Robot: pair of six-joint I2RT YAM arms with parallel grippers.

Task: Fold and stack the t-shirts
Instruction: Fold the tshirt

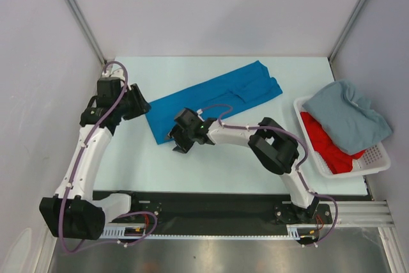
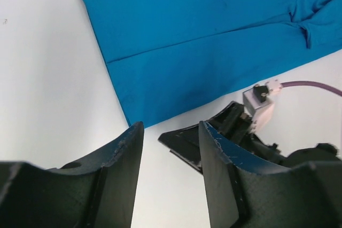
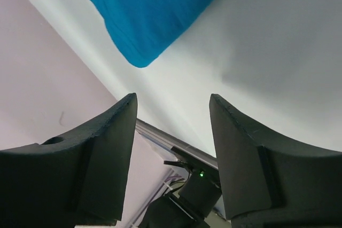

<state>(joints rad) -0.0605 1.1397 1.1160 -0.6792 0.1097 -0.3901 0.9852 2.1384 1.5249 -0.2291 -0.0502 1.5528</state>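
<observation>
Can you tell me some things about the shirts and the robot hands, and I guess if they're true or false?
1. The blue shirt lies on the table. True.
2. A grey shirt and a red shirt are in the basket. True.
3. The red shirt lies on top. False: the grey shirt lies over it.
4. The left gripper holds the blue shirt. False: its jaws are open with nothing between them.
5. The right gripper is open and holds nothing. True.
</observation>
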